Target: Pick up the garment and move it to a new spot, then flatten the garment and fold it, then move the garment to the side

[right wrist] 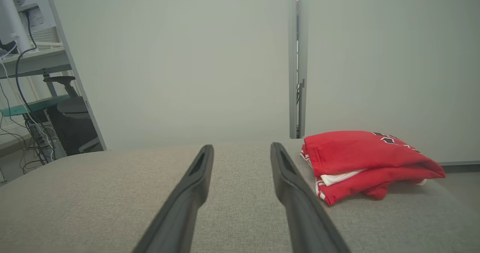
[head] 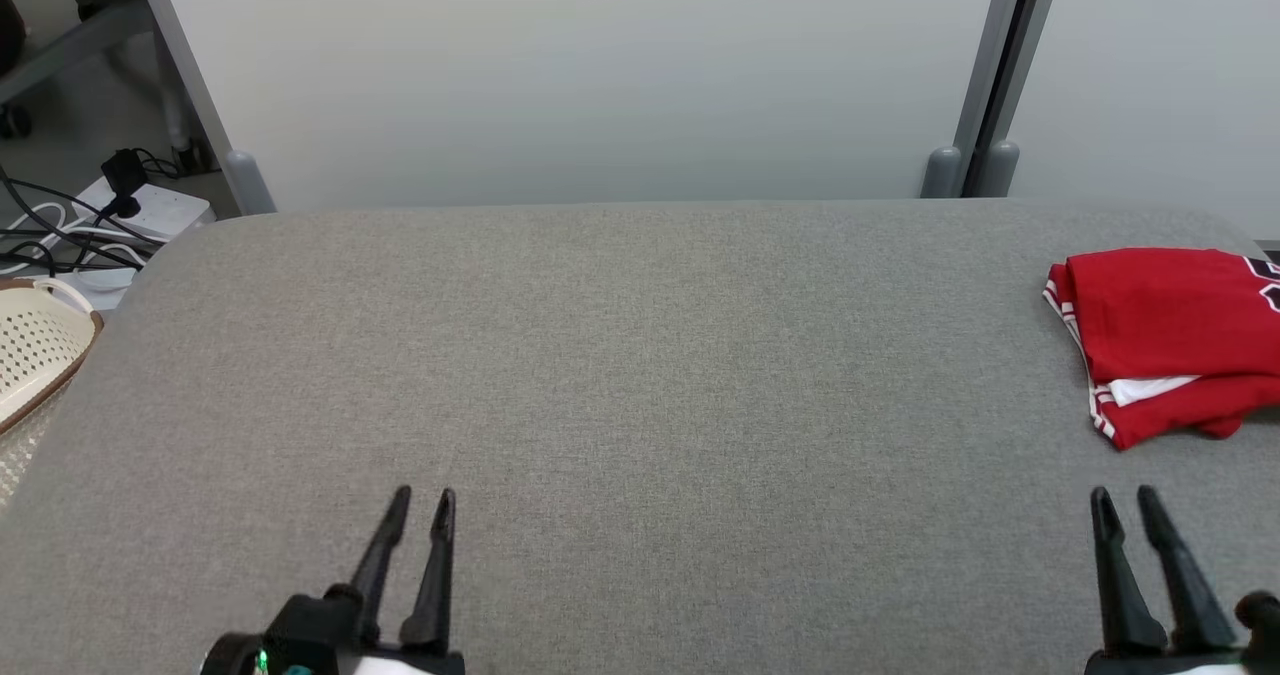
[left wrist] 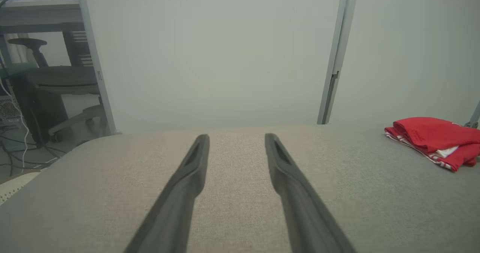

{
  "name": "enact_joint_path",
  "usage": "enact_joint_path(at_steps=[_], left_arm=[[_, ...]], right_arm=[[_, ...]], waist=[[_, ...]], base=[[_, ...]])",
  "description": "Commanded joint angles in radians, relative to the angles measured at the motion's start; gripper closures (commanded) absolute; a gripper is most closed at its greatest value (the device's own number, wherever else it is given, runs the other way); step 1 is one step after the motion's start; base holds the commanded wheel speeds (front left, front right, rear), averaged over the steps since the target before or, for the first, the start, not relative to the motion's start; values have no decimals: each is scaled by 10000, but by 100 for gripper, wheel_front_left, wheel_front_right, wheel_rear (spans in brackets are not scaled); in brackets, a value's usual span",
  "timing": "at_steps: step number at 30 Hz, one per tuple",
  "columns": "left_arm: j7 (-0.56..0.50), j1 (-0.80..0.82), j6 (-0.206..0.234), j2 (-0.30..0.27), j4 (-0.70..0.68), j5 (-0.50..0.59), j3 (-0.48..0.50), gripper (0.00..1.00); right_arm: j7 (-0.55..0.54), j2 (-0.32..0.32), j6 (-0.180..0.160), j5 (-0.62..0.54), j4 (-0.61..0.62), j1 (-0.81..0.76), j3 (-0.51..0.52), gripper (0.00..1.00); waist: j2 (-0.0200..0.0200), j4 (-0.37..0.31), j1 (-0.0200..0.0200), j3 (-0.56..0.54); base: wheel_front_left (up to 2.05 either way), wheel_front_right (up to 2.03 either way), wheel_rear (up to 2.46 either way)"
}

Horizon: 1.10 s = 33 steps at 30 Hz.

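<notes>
The folded red jersey [head: 1170,335] lies by the grey table's [head: 640,375] right edge, ahead of my right gripper [head: 1123,495], open and empty like my left gripper [head: 423,496], so I'd leave it there, close both grippers and draw back.

A grey fabric-covered worktop [head: 640,375] with rounded far corners is spreading across the foreground. Behind it, plain pale partition panels [head: 580,75] are standing as a wall, with grey metal uprights [head: 990,85] joining them. Soft, even light is falling over everything. At the left, past the panels' edge, a white power strip [head: 150,210] is lying on the floor [head: 60,155] among dark cables [head: 40,245]. A cream perforated basket [head: 35,340] is sitting beside the worktop's edge. Further back, an office chair [left wrist: 60,80] is standing by a desk [left wrist: 37,13].
</notes>
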<state>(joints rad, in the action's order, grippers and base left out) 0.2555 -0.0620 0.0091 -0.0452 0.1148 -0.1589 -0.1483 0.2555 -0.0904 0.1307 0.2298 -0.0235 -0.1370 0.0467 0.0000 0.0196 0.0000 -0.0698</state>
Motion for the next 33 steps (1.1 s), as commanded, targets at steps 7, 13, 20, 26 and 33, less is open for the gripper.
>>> enact_joint_path(at_steps=[7,13,20,26,33], left_arm=[[-72,-333,-28,18,525,-333,26,100],[-240,-248,-96,2,553,-1045,140,100],[-462,-101,-185,-16,621,-1986,292,100],[-631,0,-253,-27,659,-2690,409,100],[-828,114,-331,-39,701,-3506,547,100]], right_arm=[[-80,207,0,308,-535,-161,-32,100],[-251,207,0,982,-603,-48,-9,100],[-475,210,0,1875,-725,137,24,100],[-646,213,0,2543,-809,266,51,100],[-846,219,0,3317,-905,415,83,100]], waist=[[0,-2,2,15],[0,-12,14,30],[0,-25,1,98],[0,-34,1,133],[0,-45,1,174]], base=[[0,0,0],[0,0,0],[0,0,0],[0,0,0],[0,0,0]])
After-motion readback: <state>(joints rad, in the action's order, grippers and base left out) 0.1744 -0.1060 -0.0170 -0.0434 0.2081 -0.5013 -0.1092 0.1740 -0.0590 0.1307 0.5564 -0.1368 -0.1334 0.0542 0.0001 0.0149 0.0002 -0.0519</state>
